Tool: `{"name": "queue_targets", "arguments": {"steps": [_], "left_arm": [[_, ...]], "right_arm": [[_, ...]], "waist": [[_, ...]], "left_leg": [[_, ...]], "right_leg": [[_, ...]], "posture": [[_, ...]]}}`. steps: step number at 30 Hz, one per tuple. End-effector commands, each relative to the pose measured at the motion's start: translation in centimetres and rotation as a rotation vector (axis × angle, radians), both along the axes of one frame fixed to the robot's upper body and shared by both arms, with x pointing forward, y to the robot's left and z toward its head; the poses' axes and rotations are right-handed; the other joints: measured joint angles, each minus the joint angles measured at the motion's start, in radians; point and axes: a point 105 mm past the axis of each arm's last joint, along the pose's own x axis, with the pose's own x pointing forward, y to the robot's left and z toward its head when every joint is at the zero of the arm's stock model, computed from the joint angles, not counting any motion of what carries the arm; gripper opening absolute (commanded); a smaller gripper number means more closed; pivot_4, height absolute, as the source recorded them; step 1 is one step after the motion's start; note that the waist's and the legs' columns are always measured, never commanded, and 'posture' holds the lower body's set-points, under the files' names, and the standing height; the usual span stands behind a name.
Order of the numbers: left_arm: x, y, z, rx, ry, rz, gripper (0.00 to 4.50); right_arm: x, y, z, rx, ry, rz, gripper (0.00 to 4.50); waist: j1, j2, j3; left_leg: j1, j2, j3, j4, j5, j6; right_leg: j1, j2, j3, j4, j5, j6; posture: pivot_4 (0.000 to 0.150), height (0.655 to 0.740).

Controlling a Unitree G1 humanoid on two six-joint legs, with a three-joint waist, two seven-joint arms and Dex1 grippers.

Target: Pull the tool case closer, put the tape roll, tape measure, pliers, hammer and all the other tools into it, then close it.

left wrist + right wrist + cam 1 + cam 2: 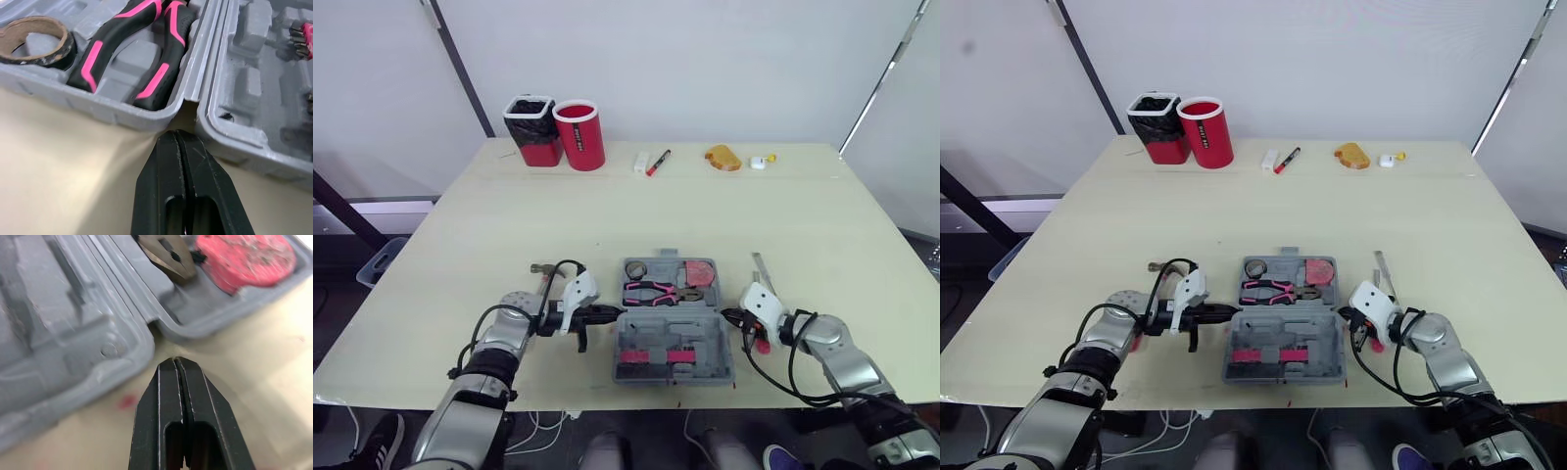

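Grey plastic tool case: open flat near the table's front edge, between the two arms, hinge running left to right.
Contents: tape roll, pliers and red tape measure sit in the far half; pink-mounted bits in the near half.
Not yet packed: hammer lies on the table just left of the case, behind the left arm; a slim metal tool lies to the right.
Left gripper: fingers pressed together, nothing held, tips at the hinge notch on the case's left side.
Right gripper: fingers likewise pinched flat and empty, tips just short of the hinge notch on the right side.
Step, as judged: settling the case in place from both flanks; the draw-in looks about done.
Doing it well: keep both tips low against the case wall and move them evenly so the case does not twist; stop short of the front edge; then free one arm for the hammer.
Surface: pale cream table, smooth, so the case should slide easily.
Far edge: red bin, black-lined bin, marker, yellow object.
Room: plain white wall panels behind.
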Motion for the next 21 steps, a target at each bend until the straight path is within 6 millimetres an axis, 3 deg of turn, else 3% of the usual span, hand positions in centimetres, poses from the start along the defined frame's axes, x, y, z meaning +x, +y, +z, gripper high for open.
{"name": "queue_targets", "arguments": {"steps": [1,5,12,17,21], "left_arm": [[0.0,1.1,0.6,0.005,-0.028,0.035,0.05],[-0.4,1.9,1.1,-0.001,-0.047,0.052,0.05],[-1.9,3.5,5.2,-0.186,-0.160,0.118,0.05],[-3.0,7.1,6.8,-0.260,-0.233,0.310,0.05],[-5.0,10.1,6.7,-0.283,-0.231,0.453,0.05]], "right_arm": [[0.3,-0.6,1.7,0.023,-0.077,-0.020,0.00],[0.0,-1.7,2.2,0.033,-0.098,-0.060,0.00],[-2.1,-4.2,4.5,0.213,-0.165,-0.200,0.00],[-4.8,-6.8,5.0,0.284,-0.202,-0.297,0.00],[-7.1,-9.0,4.9,0.323,-0.208,-0.389,0.00]], "waist": [[0.000,0.000,0.000],[0.000,0.000,0.000],[0.005,0.001,0.001],[0.006,0.001,0.001],[0.002,0.001,0.001]], "left_leg": [[0.000,0.000,0.000,0.000,0.000,0.000],[0.000,0.000,0.000,0.000,0.000,0.000],[-0.001,0.001,0.000,-0.002,0.000,0.000],[0.000,0.001,0.000,-0.002,0.000,0.000],[0.001,0.002,-0.001,-0.003,0.000,0.000]], "right_leg": [[0.000,0.000,0.000,0.000,0.000,0.000],[0.000,0.000,0.000,0.000,0.000,0.000],[-0.001,-0.001,0.000,-0.001,0.000,0.000],[0.000,-0.002,0.000,-0.001,0.000,0.000],[0.000,-0.002,0.001,-0.002,0.000,0.000]], "posture": [[0.150,0.7400],[0.150,0.7400],[0.150,0.7400],[0.150,0.7400],[0.150,0.7400]]}}
